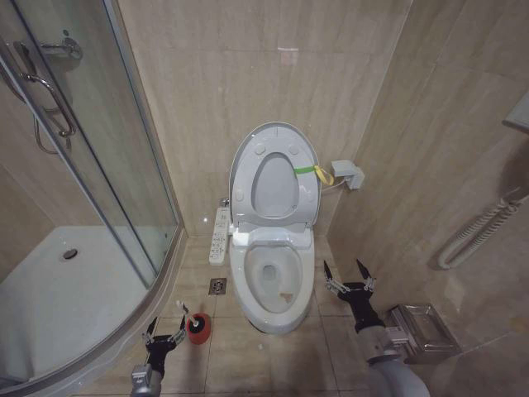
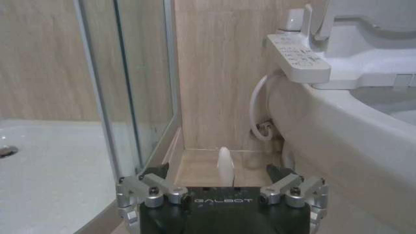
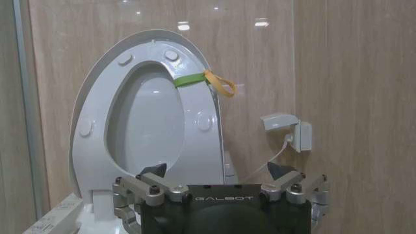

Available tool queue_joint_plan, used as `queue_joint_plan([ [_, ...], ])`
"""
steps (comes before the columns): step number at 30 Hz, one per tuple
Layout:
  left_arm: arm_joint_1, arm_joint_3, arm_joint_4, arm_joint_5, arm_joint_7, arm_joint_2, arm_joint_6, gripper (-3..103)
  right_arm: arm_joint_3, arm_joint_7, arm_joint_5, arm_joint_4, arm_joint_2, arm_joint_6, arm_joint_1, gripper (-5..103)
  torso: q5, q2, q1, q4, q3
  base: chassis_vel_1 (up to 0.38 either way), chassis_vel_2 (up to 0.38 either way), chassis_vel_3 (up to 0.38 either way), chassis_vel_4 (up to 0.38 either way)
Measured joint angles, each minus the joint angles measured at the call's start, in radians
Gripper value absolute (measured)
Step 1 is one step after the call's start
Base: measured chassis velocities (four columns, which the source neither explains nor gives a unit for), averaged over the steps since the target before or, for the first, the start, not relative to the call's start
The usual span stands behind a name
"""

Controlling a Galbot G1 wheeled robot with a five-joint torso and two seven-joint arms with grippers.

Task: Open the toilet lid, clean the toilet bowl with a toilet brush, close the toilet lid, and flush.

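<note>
With the toilet lid (image 1: pixel 274 169) raised, the left gripper (image 1: pixel 165 337), jaws wide and empty, is held just short of the toilet brush (image 1: pixel 196 324) beside the toilet bowl (image 1: pixel 273 289), needing to move forward to bring the handle between its fingers; right gripper (image 1: pixel 348 278) idles open.

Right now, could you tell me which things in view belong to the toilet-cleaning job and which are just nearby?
Part of the job:
- toilet lid, raised
- toilet bowl
- toilet brush in its red holder
- left gripper, open, beside the brush
- right gripper, open, right of the bowl

Just nearby:
- shower tray
- floor drain
- wall socket
</note>
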Motion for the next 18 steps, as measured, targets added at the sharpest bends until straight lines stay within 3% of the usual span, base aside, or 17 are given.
queue_joint_plan([
  [1,-0.015,0.005,0.016,-0.007,0.003,0.001,0.000,99,0.000,0.000,0.000,0.000,0.000,0.000,0.000,100,0.0000,0.000,0.000,0.0000,0.000,0.000,0.000,0.000,0.000],
  [9,-0.124,0.030,0.160,-0.034,0.041,0.012,-0.025,100,0.000,0.000,0.000,0.000,0.000,0.000,0.000,100,0.0000,0.000,0.000,0.0002,0.000,0.000,0.000,0.000,0.000],
  [15,-0.211,0.049,0.290,-0.040,0.124,0.007,-0.078,99,0.000,0.000,0.000,0.000,0.000,0.000,0.000,100,0.0000,0.000,0.000,0.0000,0.000,0.000,0.000,0.000,0.000],
  [18,-0.228,0.056,0.308,-0.040,0.137,0.003,-0.083,99,0.000,0.000,0.000,0.000,0.000,0.000,0.000,100,0.0000,0.000,0.000,0.0000,0.000,0.000,0.000,0.000,0.000],
])
